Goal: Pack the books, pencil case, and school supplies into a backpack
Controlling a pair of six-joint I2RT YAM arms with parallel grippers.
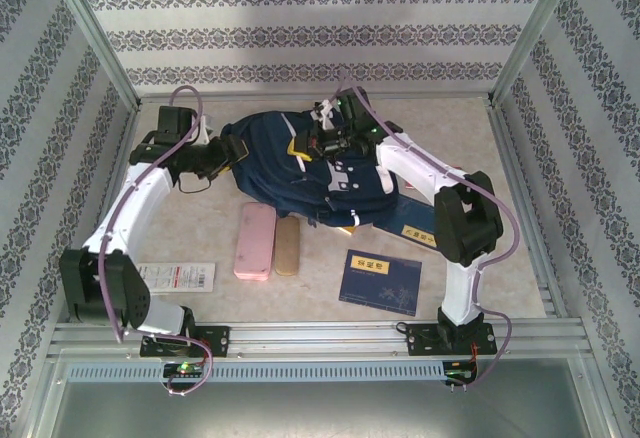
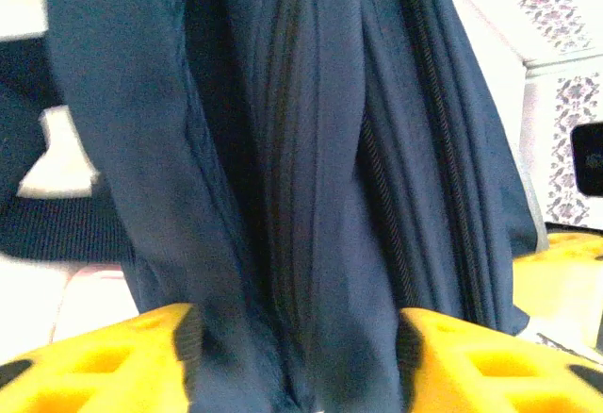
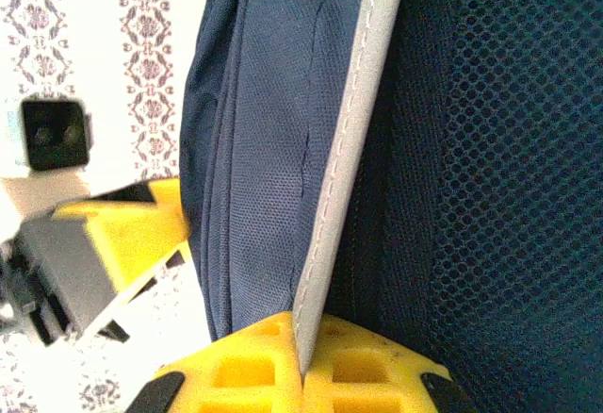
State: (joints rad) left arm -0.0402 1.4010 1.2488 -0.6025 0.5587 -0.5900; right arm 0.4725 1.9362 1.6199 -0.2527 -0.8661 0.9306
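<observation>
Pinching backpack trim — right claw clenched; left claw agape astride fabric (interior hidden).

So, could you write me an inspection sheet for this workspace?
Surface: beige tabletop.
Job's things: large dark navy fabric backpack at the back; thin navy book with gold marks, white packet with red print, flat pink case outside it.
Clutter: flat tan bar beside the pink case.
End effectors: left end effector open astride backpack fabric; right end effector shut on its grey trim.
Cables: purple cables, looping loose.
Surroundings: patterned walls, metal frame.
</observation>
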